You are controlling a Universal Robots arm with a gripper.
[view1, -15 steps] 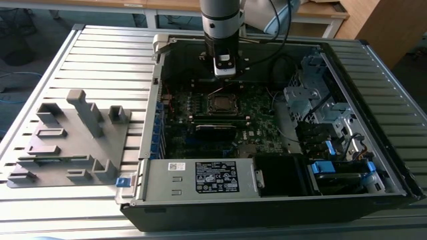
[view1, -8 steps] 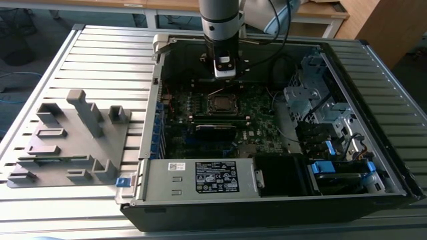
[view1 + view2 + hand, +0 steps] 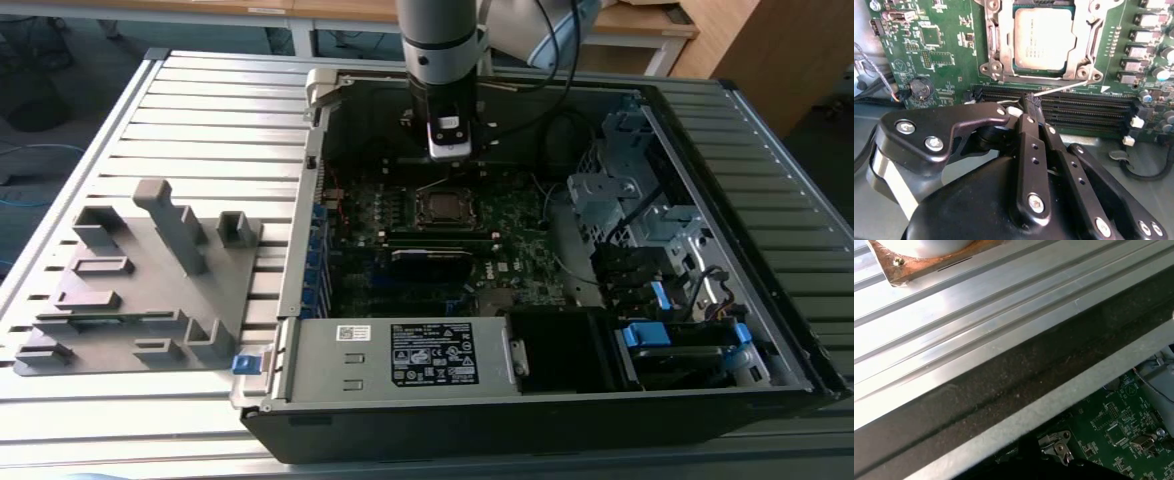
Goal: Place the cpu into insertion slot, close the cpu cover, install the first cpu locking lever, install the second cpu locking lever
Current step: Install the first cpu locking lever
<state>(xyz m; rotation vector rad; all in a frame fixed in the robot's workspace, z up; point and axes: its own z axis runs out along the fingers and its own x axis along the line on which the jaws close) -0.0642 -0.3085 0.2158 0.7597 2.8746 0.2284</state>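
The cpu [image 3: 1044, 37], a silver-grey square, lies flat in the insertion slot [image 3: 445, 207] on the green motherboard. The cpu cover [image 3: 1004, 50], a silvery frame, is down around it. A thin silver locking lever [image 3: 1066, 88] runs along the socket's edge beside the memory slots. My gripper [image 3: 1031, 100] is shut, and its black fingertips touch the free end of that lever. I cannot tell whether they pinch it. In the exterior view the gripper [image 3: 449, 152] hangs inside the open computer case, just beyond the socket.
Long black memory slots [image 3: 1079, 107] lie between gripper and socket. A power supply box [image 3: 400, 355] and drive cages [image 3: 627, 200] crowd the case. A grey fixture [image 3: 134, 280] stands on the slatted table at the exterior view's left. The case wall [image 3: 1029, 370] passes close by in the first wrist view.
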